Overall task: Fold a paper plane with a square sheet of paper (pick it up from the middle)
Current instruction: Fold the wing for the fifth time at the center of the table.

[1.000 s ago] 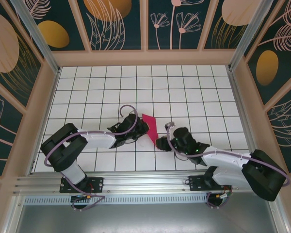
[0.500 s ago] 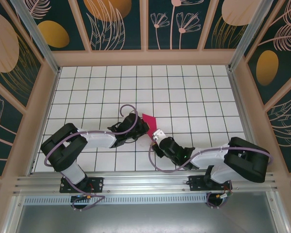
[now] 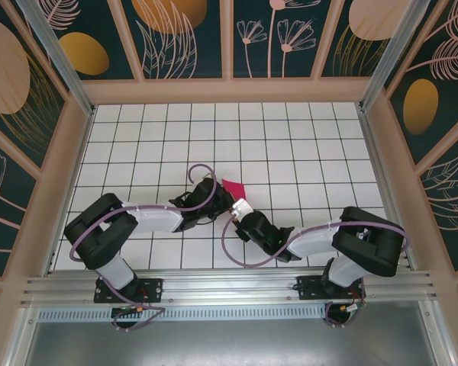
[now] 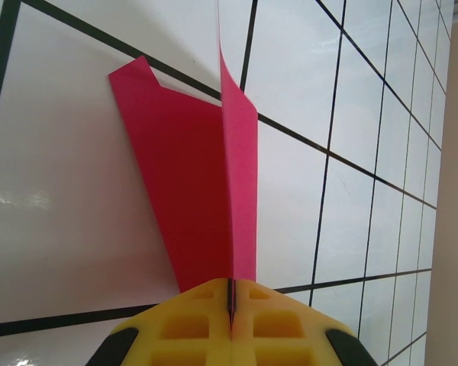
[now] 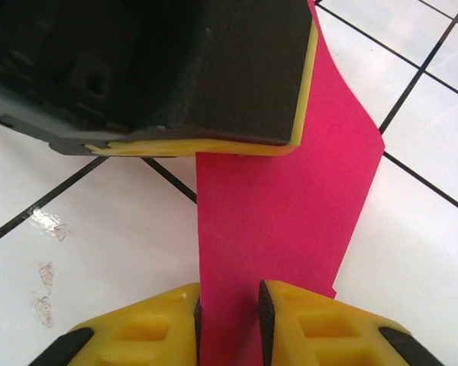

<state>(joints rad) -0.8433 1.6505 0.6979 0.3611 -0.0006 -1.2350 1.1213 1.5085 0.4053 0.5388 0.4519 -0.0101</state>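
My left gripper (image 4: 230,296) is pinched tight on the one piece of pink paper (image 4: 191,191) — its two yellow pads meet on a fold that stands up on edge, while the other flap lies flat on the white tiled table (image 4: 53,229) beside it. My right gripper (image 5: 229,309) sits just near of it, jaws narrow but not clamped, one yellow finger (image 5: 137,332) on each side of the paper's near end, with pink showing in the slim gap between them. From overhead the two grippers come almost tip to tip about the middle of the table — the paper's far corner pokes out just beyond them.
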